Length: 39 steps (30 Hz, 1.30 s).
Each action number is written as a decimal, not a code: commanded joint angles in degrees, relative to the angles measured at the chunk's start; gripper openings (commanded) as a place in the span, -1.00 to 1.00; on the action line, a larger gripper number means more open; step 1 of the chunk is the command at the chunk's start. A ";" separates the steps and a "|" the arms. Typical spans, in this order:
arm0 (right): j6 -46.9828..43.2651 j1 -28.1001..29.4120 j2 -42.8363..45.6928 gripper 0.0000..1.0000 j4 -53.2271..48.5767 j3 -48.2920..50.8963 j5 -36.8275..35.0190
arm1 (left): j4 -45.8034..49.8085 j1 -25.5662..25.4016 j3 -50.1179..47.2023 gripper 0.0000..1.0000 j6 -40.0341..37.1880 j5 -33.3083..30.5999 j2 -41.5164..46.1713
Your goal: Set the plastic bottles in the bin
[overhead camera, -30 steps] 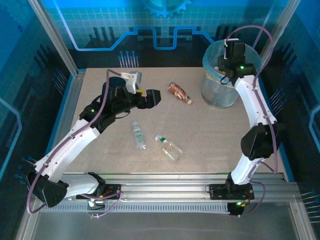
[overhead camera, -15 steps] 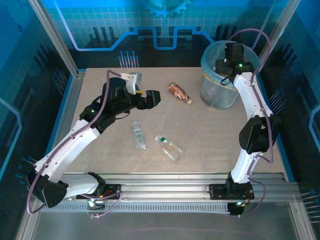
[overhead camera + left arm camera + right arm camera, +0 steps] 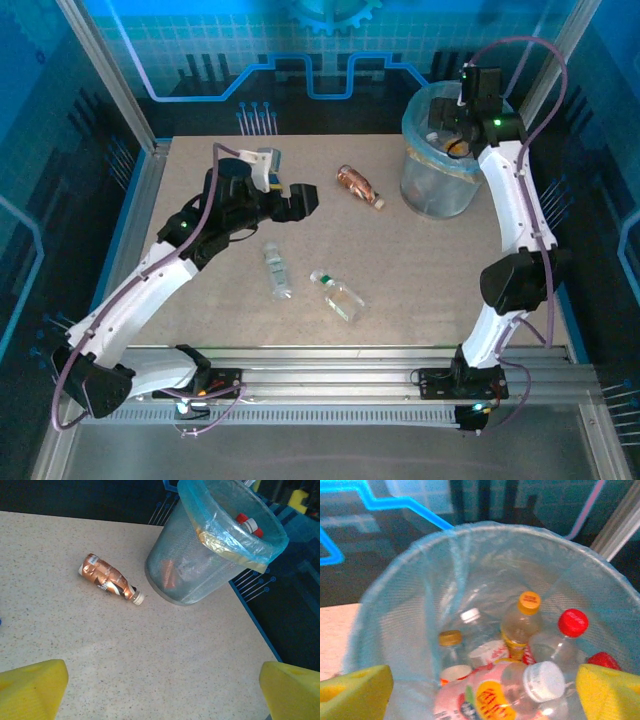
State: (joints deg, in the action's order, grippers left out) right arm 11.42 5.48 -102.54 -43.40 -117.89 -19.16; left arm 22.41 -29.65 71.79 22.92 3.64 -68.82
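The bin point(image 3: 430, 190), grey mesh lined with a blue bag, stands at the table's far right. My right gripper point(image 3: 452, 118) hangs over its mouth, open and empty point(image 3: 482, 700). Inside the bin point(image 3: 410, 595) lie several bottles, among them a pink-labelled one point(image 3: 487, 697), an orange-capped one point(image 3: 522, 622) and a red-capped one point(image 3: 570, 627). On the table lie a brown-labelled bottle point(image 3: 359, 186) point(image 3: 107, 578), a clear bottle point(image 3: 277, 270) and a green-capped bottle point(image 3: 337, 295). My left gripper point(image 3: 303, 199) is open point(image 3: 160, 700), left of the brown bottle, holding nothing.
The bin point(image 3: 190, 575) stands close to the table's right edge, with a blue frame rail beyond. Bare speckled tabletop point(image 3: 430, 270) stretches between the loose bottles and the right arm. Metal rails border the table's left side point(image 3: 140, 210).
My right gripper has lifted and drawn back toward the bin's far rim. The bin has shifted slightly left. The left arm has barely moved.
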 commanded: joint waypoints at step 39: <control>16.69 42.18 -22.84 0.46 3.50 9.72 24.56 | 3.24 11.05 -26.09 0.98 -1.28 -7.67 16.08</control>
State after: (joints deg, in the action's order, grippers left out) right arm 25.19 47.51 -122.13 -38.57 -102.52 3.49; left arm 25.23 -19.51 46.94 21.06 -2.20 -54.68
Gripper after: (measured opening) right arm 0.719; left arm 0.989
